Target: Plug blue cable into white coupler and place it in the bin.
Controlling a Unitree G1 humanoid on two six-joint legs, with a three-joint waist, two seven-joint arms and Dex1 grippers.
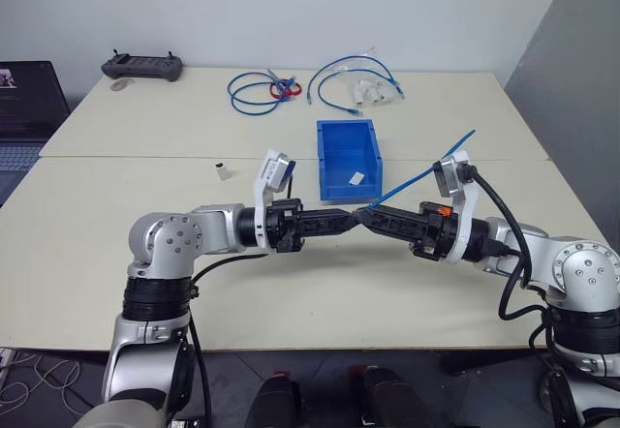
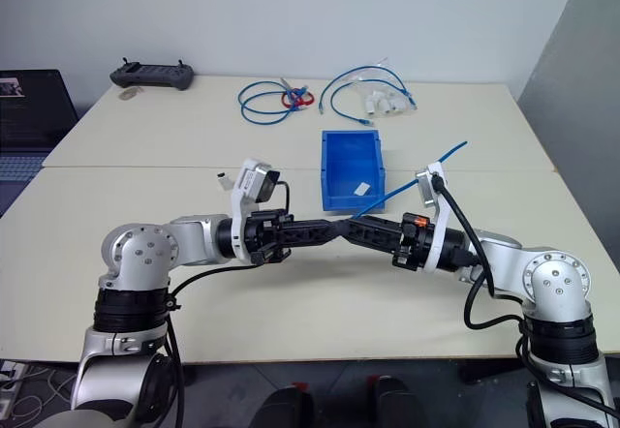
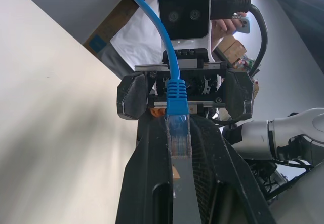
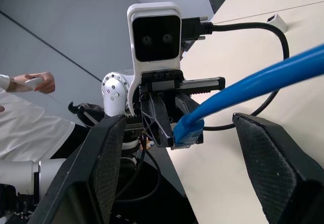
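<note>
We see the blue cable (image 1: 418,174), thin and nearly straight, slanting up from the middle of the scene and past the right wrist. Its clear plug end (image 3: 178,138) sits between the fingers of the left hand (image 1: 351,219), which are pressed together on it. The right hand (image 1: 366,217) faces the left one tip to tip, level above the surface (image 1: 145,171). Its two fingers stand wide apart on either side of the plug and hold nothing.

The white coupler (image 1: 223,169) lies alone on the surface, to the far left of the left wrist and well apart from both hands. The blue bin (image 1: 326,162) stands just beyond the meeting hands, with a white paper slip (image 1: 356,178) inside. Coiled blue cables (image 1: 257,94) lie farther back.

In our judgement, plugging has not begun, since no hand has the coupler. The main risk is the plug: it is held only by a narrow pinch, so closing the right hand off-centre could twist it or knock it loose. The long free end could also swing and catch on the right wrist's wiring. The coupler is small and light, so a careless reach may push it away.
</note>
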